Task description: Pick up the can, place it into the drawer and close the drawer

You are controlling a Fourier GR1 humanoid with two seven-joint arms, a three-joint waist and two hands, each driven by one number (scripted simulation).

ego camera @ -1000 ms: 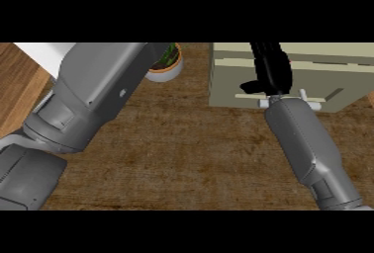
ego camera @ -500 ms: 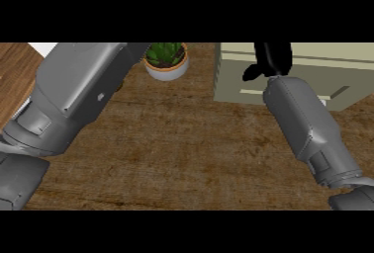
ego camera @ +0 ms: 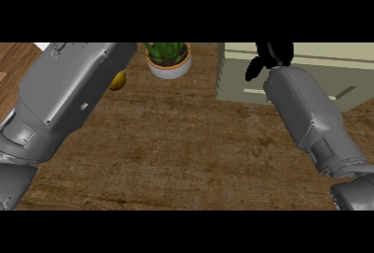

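Nothing readable here, folks: no text, labels, brands, numbers or signs on anything in view.
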